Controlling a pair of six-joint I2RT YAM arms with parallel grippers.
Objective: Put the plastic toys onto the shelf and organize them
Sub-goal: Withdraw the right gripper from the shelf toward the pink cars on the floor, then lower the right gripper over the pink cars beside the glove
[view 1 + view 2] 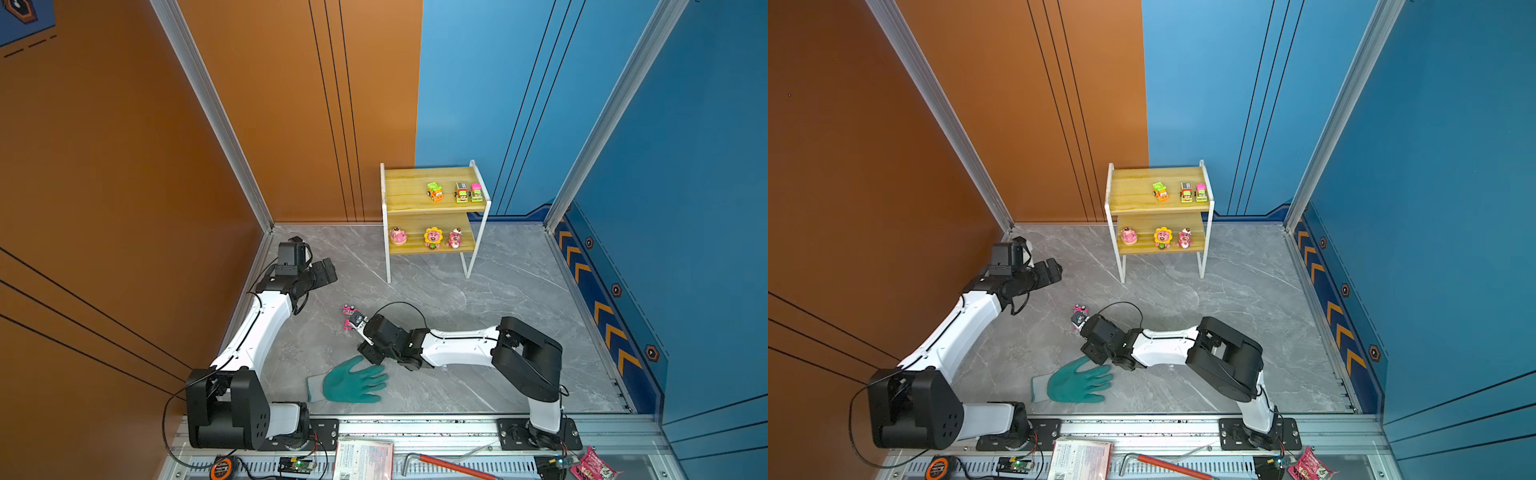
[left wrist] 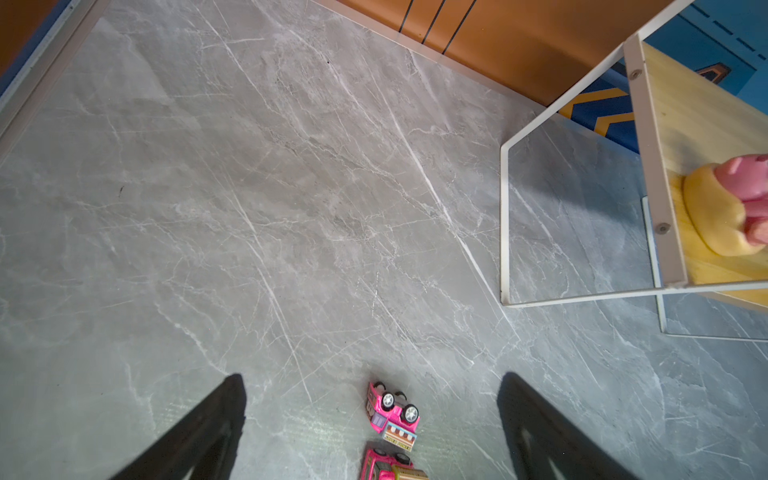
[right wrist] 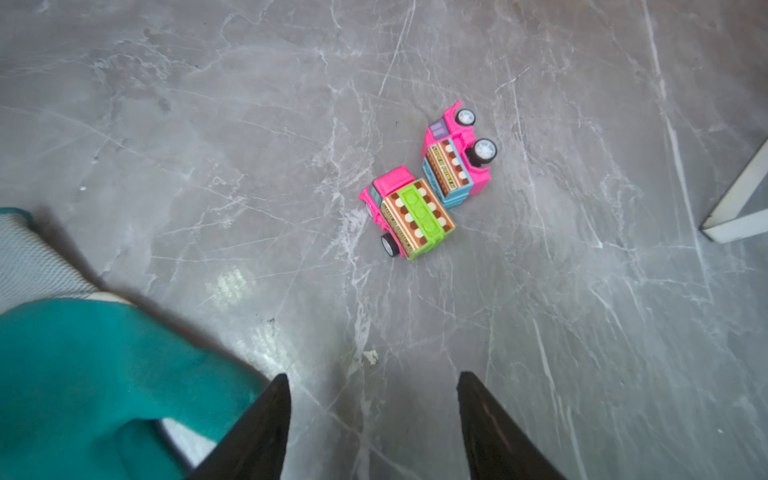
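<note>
Shelf [image 1: 405, 189] stands at 12 o'clock on the grey tabletop [image 1: 552, 319]. Its top tier carries three cars [image 1: 461, 192] in a row, and its lower tier carries three pink bears [image 1: 433, 238].

Two more toys lie on the tabletop at 9 o'clock of centre, corner to corner: an upright pink car [image 3: 409, 212] and a tipped pink car [image 3: 457, 156].

Right gripper [image 3: 374, 376] hangs near them, fingers parted, holding nothing. Left gripper [image 2: 372, 376] is at 10 o'clock, spread wide and empty.

Teal glove [image 1: 353, 380] lies at 7 o'clock.

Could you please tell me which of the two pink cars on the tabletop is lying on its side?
The blue-trimmed pink car: its wheels point sideways. The green-roofed pink car beside it stands on its wheels.
</note>
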